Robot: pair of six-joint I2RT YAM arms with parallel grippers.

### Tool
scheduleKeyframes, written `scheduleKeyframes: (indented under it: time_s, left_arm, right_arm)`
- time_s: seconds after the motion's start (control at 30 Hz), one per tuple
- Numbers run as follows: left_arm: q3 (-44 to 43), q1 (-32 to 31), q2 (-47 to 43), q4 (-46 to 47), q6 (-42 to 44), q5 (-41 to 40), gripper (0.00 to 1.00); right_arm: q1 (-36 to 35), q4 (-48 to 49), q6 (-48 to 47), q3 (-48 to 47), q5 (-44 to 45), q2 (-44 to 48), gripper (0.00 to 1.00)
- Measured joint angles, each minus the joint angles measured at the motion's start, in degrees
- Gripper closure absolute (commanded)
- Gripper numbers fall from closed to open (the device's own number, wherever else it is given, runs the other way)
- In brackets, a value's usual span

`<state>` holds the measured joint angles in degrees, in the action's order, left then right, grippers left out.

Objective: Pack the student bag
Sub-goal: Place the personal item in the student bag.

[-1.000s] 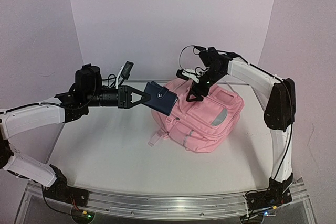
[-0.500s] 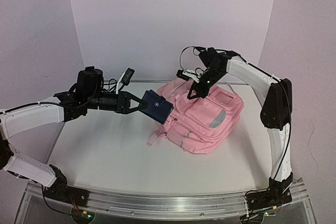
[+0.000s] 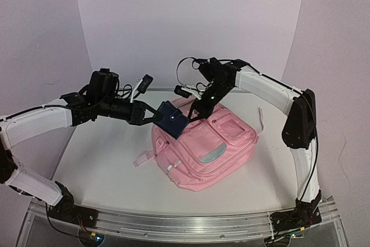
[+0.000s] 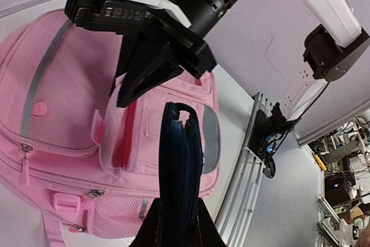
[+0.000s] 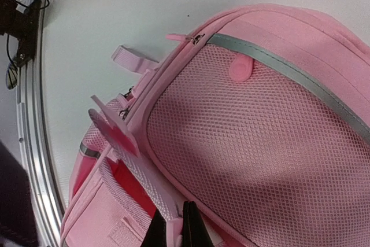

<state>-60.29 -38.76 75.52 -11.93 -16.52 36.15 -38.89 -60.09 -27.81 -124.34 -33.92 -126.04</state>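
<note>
So, left gripper [image 3: 155, 115] clamps the blue pouch [image 3: 172, 120], and right gripper [image 3: 195, 113] pinches the bag [image 3: 214, 151] by its flap [image 5: 130, 163]. If that flap slips, the opening probably collapses and the pouch snags.

A white table [image 3: 104, 163] fills the booth. Behind it and to both sides rise plain pale lilac walls [image 3: 191, 21], softly and evenly lit. An aluminium rail [image 3: 191, 222] runs along the table's near edge.
</note>
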Motion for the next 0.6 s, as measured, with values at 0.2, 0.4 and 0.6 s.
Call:
scheduleKeyframes:
  time_s: [0.2, 0.4, 0.6]
  left_arm:
    - [-4.1, -0.21, 5.1, -2.81, 5.98, -5.6, 1.0]
    - [-4.75, -0.24, 8.46, -2.87, 8.55, -9.43, 1.0]
    - [-4.75, -0.8, 9.66, 0.31, 9.43, -10.71, 1.0]
  right_arm:
    - [2.43, -1.74, 5.83, -3.57, -3.95, -3.13, 0.97]
    - [3.88, -2.33, 10.71, -4.85, -8.34, -5.11, 0.98]
    - [4.3, -2.54, 13.84, -5.54, -10.11, -5.99, 0.87]
